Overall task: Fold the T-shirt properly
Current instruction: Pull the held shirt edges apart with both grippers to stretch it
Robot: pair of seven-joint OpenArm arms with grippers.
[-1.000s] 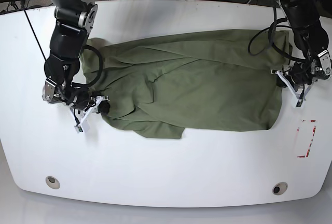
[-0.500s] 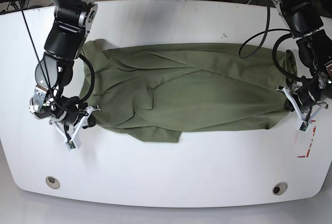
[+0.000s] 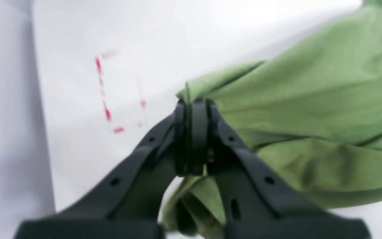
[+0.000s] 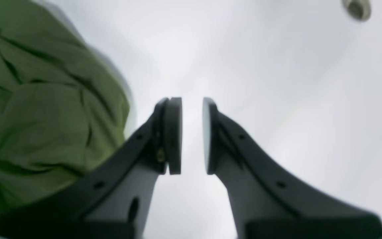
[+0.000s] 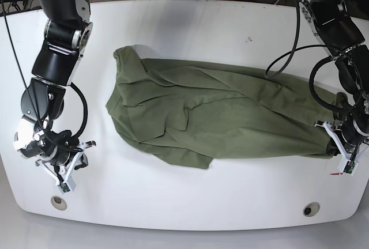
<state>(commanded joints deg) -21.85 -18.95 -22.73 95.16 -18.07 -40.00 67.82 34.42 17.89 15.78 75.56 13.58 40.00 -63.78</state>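
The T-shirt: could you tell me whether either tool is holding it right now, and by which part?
The left tool is shut on a bunched edge of the T-shirt at its end near the red marks. The right tool is open, holding nothing.

Bright, even light; wrist views somewhat blurred.

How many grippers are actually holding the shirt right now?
1. The left gripper is clamped on the T-shirt at its edge near the red marks. The right gripper is open over bare table, beside the cloth, holding nothing.
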